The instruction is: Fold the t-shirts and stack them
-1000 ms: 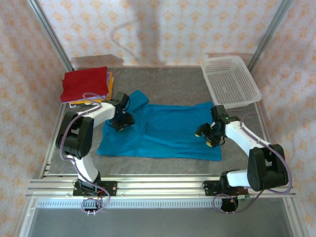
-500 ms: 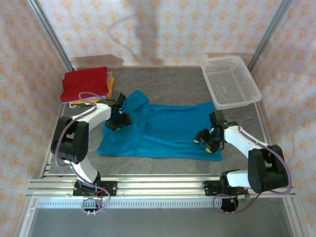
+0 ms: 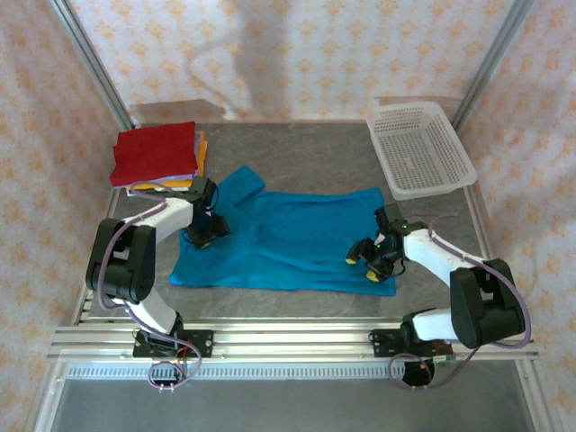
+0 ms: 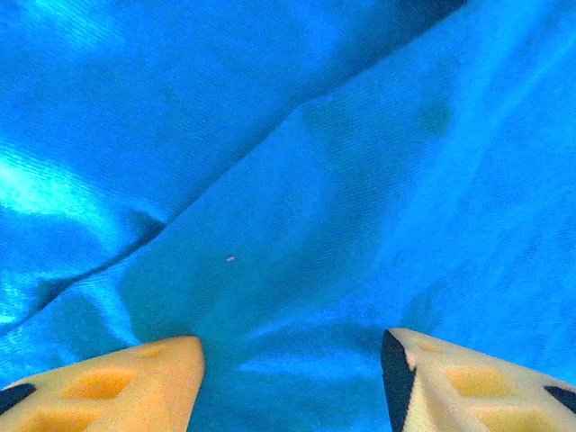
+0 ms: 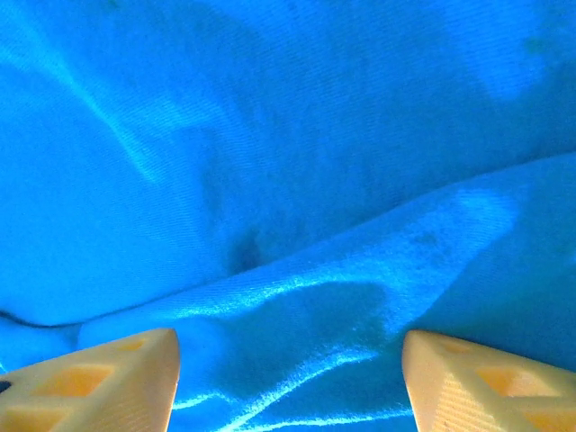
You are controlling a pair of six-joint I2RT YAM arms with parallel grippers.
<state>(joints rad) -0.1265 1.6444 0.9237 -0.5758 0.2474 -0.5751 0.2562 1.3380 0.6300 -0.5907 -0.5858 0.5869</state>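
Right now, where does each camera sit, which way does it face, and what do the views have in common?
Top external: above and behind the arm bases, looking down and forward over the table; both arms show, with the left gripper and right gripper low over the teal shirt.
Left wrist: on the left arm's wrist, looking down closely at teal cloth; its yellow fingers are spread at the bottom.
Right wrist: on the right arm's wrist, looking down closely at creased teal cloth; its yellow fingers are spread at the bottom.
Shared: all three show the teal shirt.

The spread shirt [image 3: 288, 243] is plain teal-blue. The top folded shirt [image 3: 155, 153] is red, the shirt beneath [image 3: 201, 148] lavender. The perforated basket [image 3: 430, 188] is white, the table [image 3: 315, 153] speckled grey, the walls [image 3: 360, 45] pink with orange flowers, the fingertips [image 4: 117, 382] yellow.
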